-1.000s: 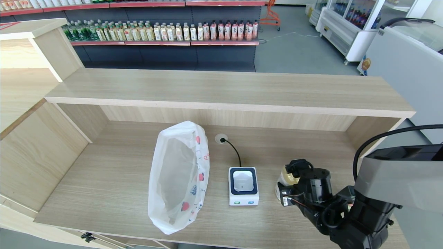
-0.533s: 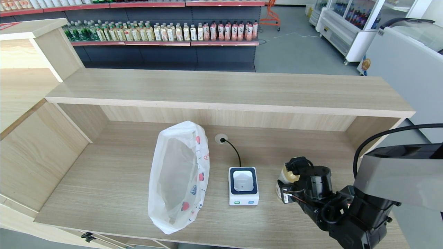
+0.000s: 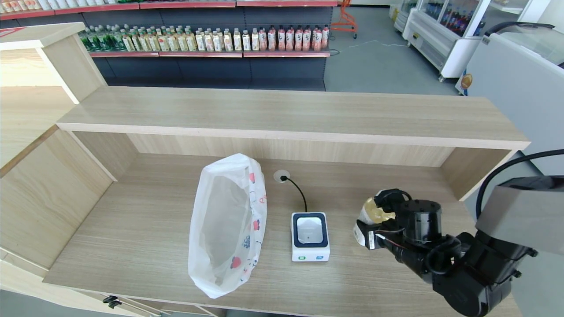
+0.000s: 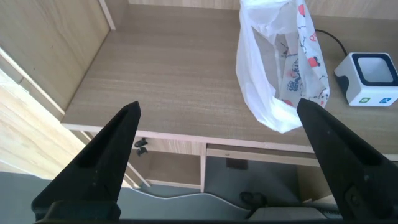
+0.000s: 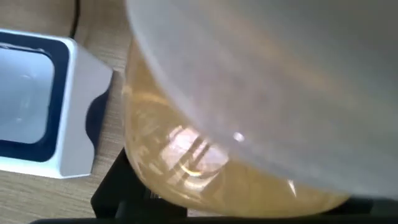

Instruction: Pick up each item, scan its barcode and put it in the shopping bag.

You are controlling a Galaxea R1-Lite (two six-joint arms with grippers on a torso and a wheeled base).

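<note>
My right gripper (image 3: 375, 222) is shut on a pale yellow bottle with a whitish label, held tilted just above the counter, right of the scanner (image 3: 310, 236). Close up, the container (image 5: 236, 155) has a whitish label and a yellowish body, with the scanner (image 5: 37, 106) beside it. The white shopping bag (image 3: 229, 224) with red prints lies open on the counter, left of the scanner. My left gripper (image 4: 217, 106) hangs open off the counter's front edge, with the bag (image 4: 280, 68) and the scanner (image 4: 368, 78) beyond it.
The scanner's black cable (image 3: 298, 191) runs to a hole in the counter behind it. A raised shelf (image 3: 291, 114) spans the back, with side walls at both ends. Bare counter (image 3: 132, 229) lies left of the bag.
My right arm has moved up and to the right with the container, lifting it off the counter. The bag and scanner have stayed put.
</note>
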